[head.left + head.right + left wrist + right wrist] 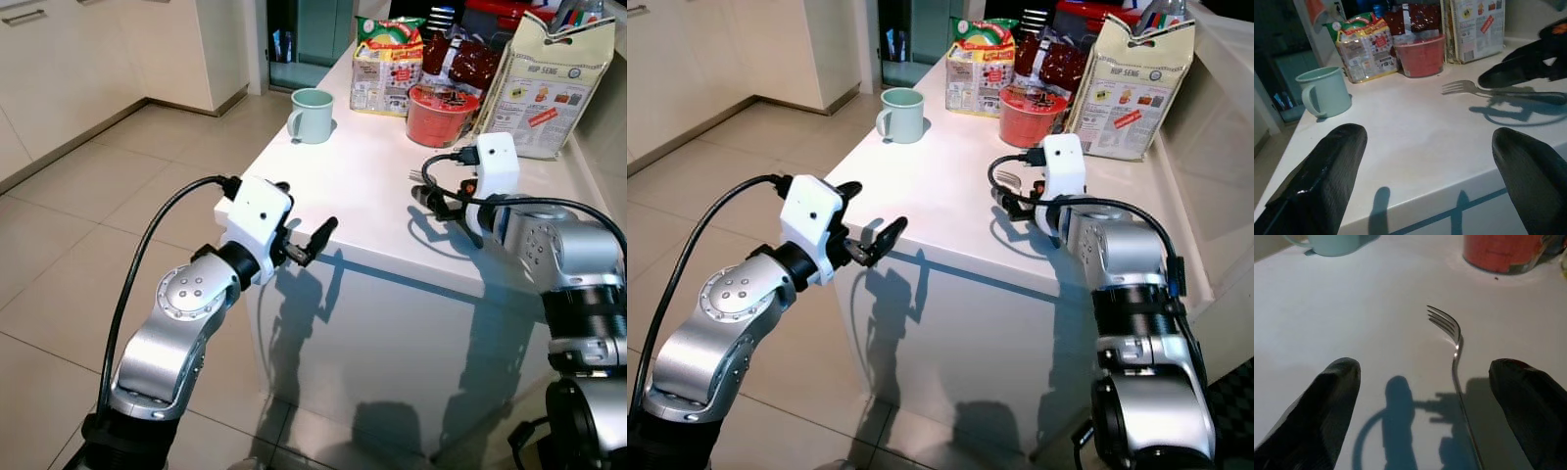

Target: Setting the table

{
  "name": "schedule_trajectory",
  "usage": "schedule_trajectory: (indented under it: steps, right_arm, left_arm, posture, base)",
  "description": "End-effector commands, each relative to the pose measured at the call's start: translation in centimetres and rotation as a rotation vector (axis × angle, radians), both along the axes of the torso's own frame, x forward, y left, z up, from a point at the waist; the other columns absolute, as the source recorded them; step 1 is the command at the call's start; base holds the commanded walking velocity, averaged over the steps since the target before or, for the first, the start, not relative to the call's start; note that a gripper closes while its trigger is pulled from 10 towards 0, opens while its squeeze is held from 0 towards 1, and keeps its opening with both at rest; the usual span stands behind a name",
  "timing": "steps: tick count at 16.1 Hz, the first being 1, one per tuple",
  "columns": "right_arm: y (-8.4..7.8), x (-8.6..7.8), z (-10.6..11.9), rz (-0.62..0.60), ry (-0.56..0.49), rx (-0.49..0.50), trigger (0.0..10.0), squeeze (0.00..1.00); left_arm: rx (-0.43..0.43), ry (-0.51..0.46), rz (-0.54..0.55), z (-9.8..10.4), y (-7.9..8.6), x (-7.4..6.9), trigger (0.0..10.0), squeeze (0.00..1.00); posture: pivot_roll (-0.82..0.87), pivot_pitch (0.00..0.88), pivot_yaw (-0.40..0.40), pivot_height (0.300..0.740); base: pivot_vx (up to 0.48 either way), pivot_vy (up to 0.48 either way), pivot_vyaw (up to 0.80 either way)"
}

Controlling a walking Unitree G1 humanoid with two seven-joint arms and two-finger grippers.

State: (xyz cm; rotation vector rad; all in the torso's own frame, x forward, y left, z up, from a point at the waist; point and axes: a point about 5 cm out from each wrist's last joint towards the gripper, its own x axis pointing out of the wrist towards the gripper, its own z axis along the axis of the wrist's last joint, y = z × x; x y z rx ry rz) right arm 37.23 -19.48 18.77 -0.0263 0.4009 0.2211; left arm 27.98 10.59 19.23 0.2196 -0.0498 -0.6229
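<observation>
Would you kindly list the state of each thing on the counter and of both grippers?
Fork: lying flat on the counter, free, tines toward the red bowl.
Green mug: upright, handle toward the counter's left edge.
Red bowl: upright, lidded.
Paper bag: standing, top open.
Left gripper: jaws open, empty.
Right gripper: jaws open over the fork handle.

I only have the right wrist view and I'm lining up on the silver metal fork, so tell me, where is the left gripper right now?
Observer: The left gripper hovers open and holds nothing, just off the near-left corner of the white table.
Operator: What's around the red bowl?
Observer: A tall beige paper bag stands to the right of the red bowl, and a colourful noodle packet to its left.
Operator: Is the mug near an edge?
Observer: Yes, the mint-green mug sits by the table's left edge.
</observation>
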Motion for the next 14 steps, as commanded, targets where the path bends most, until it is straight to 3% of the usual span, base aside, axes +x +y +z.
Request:
schedule_trajectory:
  steps: [1, 6, 7, 8, 9, 14]
  right_arm:
    - [-0.9, 0.5, -0.1, -0.024, 0.003, -0.026, 10.0, 0.0]
    - [-1.9, 0.8, -2.2, -0.032, 0.092, 0.002, 10.0, 0.0]
    - [-2.0, 1.0, -2.6, -0.039, 0.102, 0.017, 8.2, 0.0]
    - [-2.0, 1.0, -2.6, -0.042, 0.102, 0.024, 2.1, 0.0]
    - [-2.0, 1.2, -2.6, -0.044, 0.102, 0.033, 0.0, 0.0]
    - [-2.3, 1.5, -2.4, -0.046, 0.098, 0.04, 0.0, 0.0]
  left_arm:
    - [-0.001, -0.001, -0.032, 0.3, -0.4, -0.3, 10.0, 0.0]
    - [0.006, 0.019, -0.07, 0.1, -0.7, -0.7, 10.0, 0.0]
    - [0.016, 0.034, -0.102, -0.1, -0.9, -1.0, 10.0, 0.0]
    - [0.017, 0.038, -0.111, -0.1, -1.0, -1.0, 10.0, 0.0]
    - [0.018, 0.042, -0.117, -0.1, -1.1, -1.1, 10.0, 0.0]
    - [0.021, 0.043, -0.115, -0.1, -1.0, -0.9, 10.0, 0.0]
  posture:
    - [-0.02, 0.0, -0.029, 0.74]
    - [-0.02, 0.0, -0.028, 0.74]
    - [-0.02, 0.0, -0.027, 0.74]
    - [-0.02, 0.0, -0.027, 0.74]
    - [-0.02, 0.0, -0.027, 0.74]
    - [-0.02, 0.0, -0.027, 0.74]
  base:
    - [0.0, 0.0, 0.0]
    - [0.0, 0.0, 0.0]
    - [0.0, 0.0, 0.0]
    - [0.0, 0.0, 0.0]
    - [0.0, 0.0, 0.0]
    - [0.0, 0.0, 0.0]
